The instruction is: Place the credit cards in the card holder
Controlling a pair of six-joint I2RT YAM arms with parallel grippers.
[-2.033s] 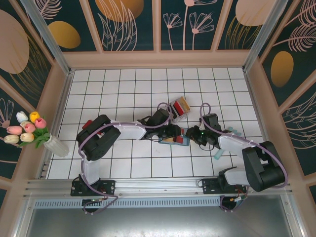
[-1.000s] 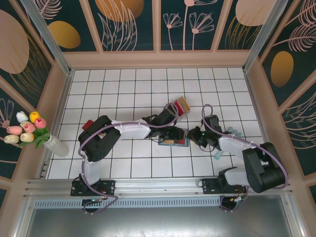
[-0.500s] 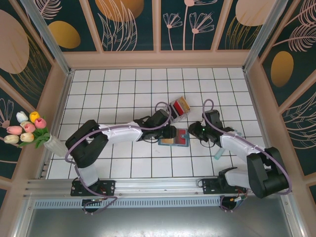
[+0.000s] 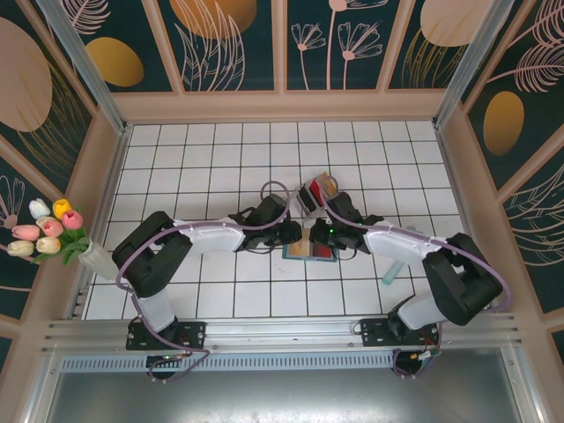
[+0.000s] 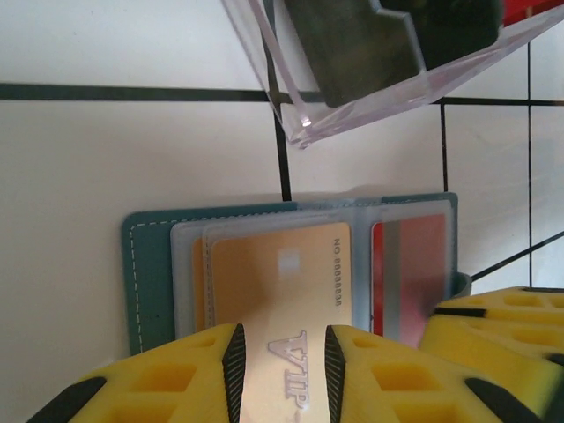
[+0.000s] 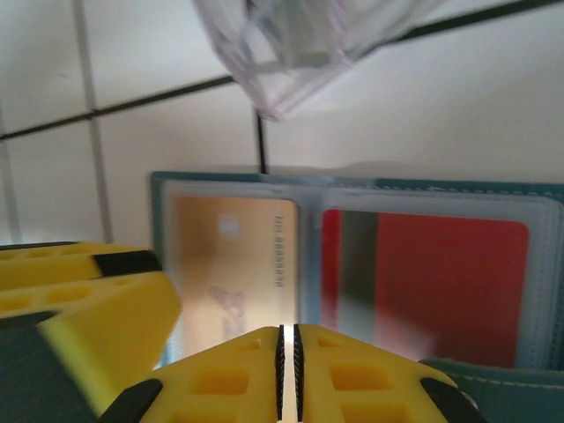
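Holder open flat on tiled surface, just beside clear rack, on the side nearer the arm bases. Tan card in one clear pocket, near end hidden under pads; red card in the other. Left pincer narrowly parted over tan card's end, gripping nothing. Right pincer closed, pads together, over holder's middle, by the fold. Likely handling: cards thin, stiff, light, slick, so best pushed on a short edge or pinched across faces. Holder soft, prone to sliding; worth pinning while pushing.
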